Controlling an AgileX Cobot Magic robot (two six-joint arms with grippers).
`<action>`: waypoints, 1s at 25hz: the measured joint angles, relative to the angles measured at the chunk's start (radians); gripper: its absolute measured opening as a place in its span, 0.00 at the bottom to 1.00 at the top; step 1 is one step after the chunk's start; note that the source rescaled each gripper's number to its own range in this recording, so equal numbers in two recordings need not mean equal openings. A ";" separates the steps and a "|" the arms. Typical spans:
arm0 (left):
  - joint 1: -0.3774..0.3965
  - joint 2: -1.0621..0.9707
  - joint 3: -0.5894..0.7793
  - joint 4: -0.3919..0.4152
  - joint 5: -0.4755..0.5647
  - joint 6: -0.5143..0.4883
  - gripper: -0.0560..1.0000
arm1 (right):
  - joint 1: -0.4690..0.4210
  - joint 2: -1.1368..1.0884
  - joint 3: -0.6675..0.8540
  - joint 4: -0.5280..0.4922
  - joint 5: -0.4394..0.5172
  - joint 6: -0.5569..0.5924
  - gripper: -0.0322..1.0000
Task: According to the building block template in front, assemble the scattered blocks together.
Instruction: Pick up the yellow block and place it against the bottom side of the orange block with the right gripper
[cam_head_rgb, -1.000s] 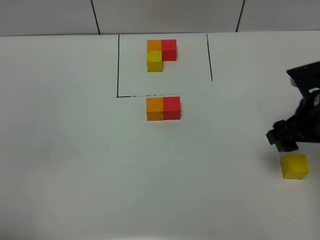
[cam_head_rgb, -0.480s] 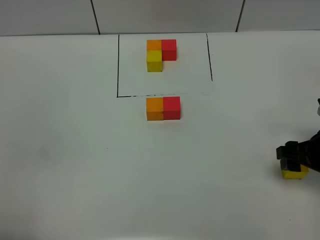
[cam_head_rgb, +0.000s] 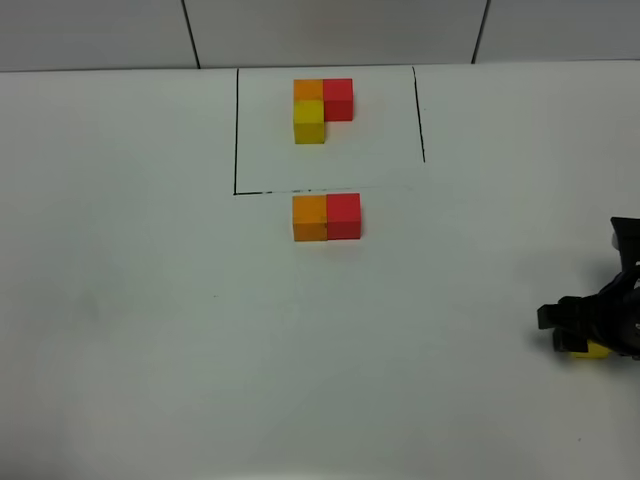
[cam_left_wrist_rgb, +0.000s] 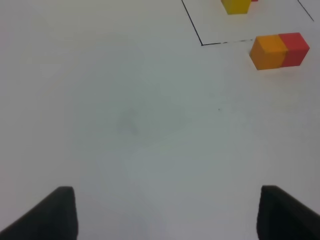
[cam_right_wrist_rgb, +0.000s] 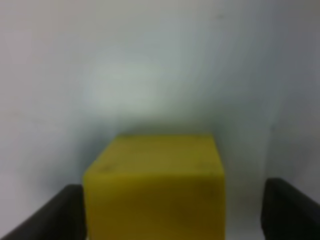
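Observation:
The building block template (cam_head_rgb: 322, 110) is an orange, red and yellow L cluster inside a black drawn frame at the back. Just in front of the frame, an orange block (cam_head_rgb: 310, 216) and a red block (cam_head_rgb: 343, 214) sit side by side, touching. The yellow block (cam_head_rgb: 597, 349) lies far right, mostly hidden under my right gripper (cam_head_rgb: 590, 332). In the right wrist view the yellow block (cam_right_wrist_rgb: 155, 185) stands between the fingers: one finger is beside it and a gap shows at the other. My left gripper (cam_left_wrist_rgb: 167, 215) is open over bare table, with nothing between its fingers.
The white table (cam_head_rgb: 150, 320) runs wide to the left and front. The orange and red pair (cam_left_wrist_rgb: 279, 50) shows in the left wrist view, well away from that gripper. A grey tiled wall (cam_head_rgb: 330, 30) backs the table.
My right gripper has dropped down over the yellow block, which now sits between its fingers, and the jaws have narrowed. Nothing else has moved.

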 joint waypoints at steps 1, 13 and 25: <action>0.000 0.000 0.000 0.000 0.000 0.000 0.65 | 0.000 0.001 0.000 0.000 -0.002 0.000 0.25; 0.000 0.000 0.000 0.000 0.000 0.001 0.65 | 0.366 -0.014 -0.138 -0.085 0.157 0.261 0.04; 0.000 0.000 0.000 0.003 0.000 0.002 0.65 | 0.739 0.333 -0.719 -0.330 0.421 0.780 0.04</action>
